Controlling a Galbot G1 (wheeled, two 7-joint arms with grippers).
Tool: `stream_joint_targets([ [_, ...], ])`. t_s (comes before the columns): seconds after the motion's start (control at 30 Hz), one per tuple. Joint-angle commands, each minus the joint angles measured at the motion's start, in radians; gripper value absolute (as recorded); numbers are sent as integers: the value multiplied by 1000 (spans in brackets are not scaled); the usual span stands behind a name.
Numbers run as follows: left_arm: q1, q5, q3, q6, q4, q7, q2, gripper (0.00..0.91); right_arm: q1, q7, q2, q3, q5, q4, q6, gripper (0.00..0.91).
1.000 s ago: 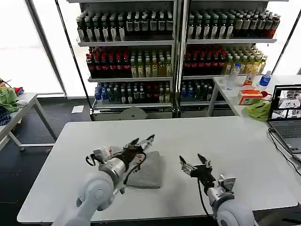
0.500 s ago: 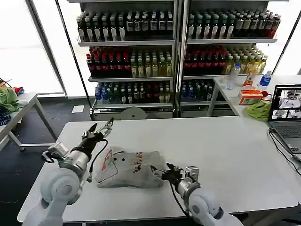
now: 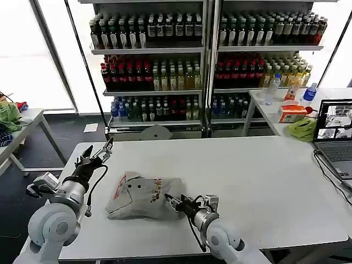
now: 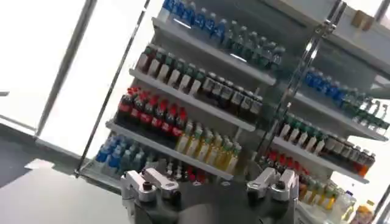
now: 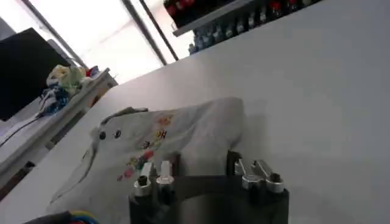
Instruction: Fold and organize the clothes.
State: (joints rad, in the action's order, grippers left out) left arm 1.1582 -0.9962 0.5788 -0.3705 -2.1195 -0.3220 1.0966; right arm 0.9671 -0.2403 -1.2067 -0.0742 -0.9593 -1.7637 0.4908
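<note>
Shirt (image 3: 144, 196) on table (image 3: 264, 170) — left gripper (image 3: 94, 153) left, right gripper (image 3: 175, 202) right.

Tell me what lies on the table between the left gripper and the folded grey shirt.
Nothing: in the head view, bare white table separates the open left gripper from the grey shirt.

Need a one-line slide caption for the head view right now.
Right gripper open at the folded grey shirt's edge; left gripper open, raised beside it over the white table.
</note>
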Motion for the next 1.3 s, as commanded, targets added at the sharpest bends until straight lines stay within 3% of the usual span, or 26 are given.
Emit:
stream_joint_targets([
  [0.03,24,11,41,6,-2,12,-5,907,-14,60,8,-7,124,10,-34,0],
  [0.13,25,7,45,4,1,30,-7,907,0,50,34,27,261,-16,4,0],
  [0.27,26,7,45,2,1,36,-5,907,26,41,68,80,273,-59,35,0],
  [0.57,20,6,40,-2,18,34,2,907,115,91,221,245,372,-123,81,0],
  [0.7,14,7,35,-3,21,31,6,907,138,103,267,306,362,-152,86,0],
  [0.73,14,7,34,-3,22,31,7,907,144,109,281,317,362,-155,86,161],
  [0.77,13,7,34,-3,24,30,7,907,148,114,291,324,363,-158,87,736],
  [0.8,11,8,33,-3,26,28,8,907,151,123,298,328,357,-160,84,907],
  [0.97,3,8,26,-4,32,15,15,907,148,115,285,343,375,-169,77,907],
  [1.2,8,8,29,-4,29,14,6,907,154,51,257,391,450,-167,61,907],
  [1.3,11,7,29,-4,27,16,2,907,148,36,239,405,460,-166,-6,907],
])
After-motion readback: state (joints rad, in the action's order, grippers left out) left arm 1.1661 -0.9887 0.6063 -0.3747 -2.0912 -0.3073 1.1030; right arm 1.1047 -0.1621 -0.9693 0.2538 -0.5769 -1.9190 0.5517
